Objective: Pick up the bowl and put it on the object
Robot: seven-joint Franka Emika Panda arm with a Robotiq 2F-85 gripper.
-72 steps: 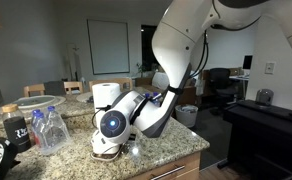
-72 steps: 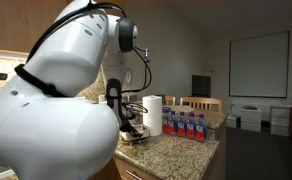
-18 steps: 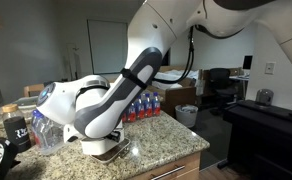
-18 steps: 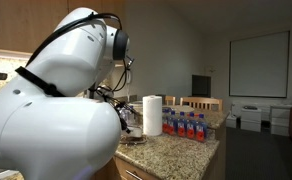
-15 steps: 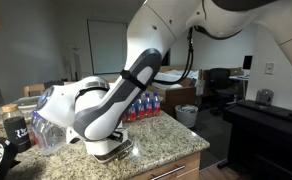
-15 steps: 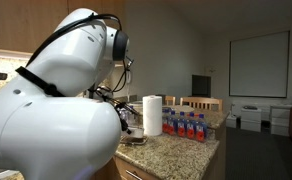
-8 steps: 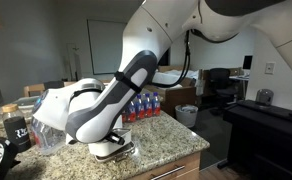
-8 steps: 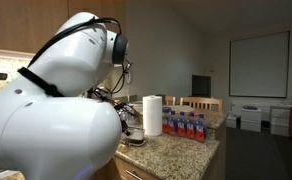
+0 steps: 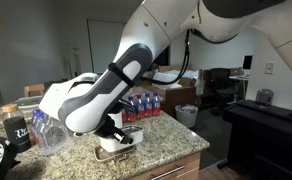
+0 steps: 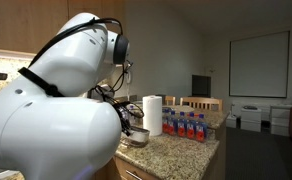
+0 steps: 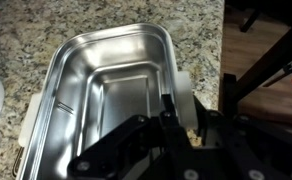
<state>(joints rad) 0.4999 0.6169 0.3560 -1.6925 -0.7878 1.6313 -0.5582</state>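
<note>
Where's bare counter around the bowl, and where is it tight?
Bare granite counter lies between the bowl and the counter's corner, in front of the red-labelled bottles. Crowded on the bowl's other side: clear water bottles and a dark mug.

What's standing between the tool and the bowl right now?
Nothing visible does. In the wrist view the tool is at the rim of the bowl, with its fingers on either side of the wall.

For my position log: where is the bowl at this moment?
In the wrist view the bowl fills most of the picture, over the granite counter, with the claw astride its rim on the picture's right.
</note>
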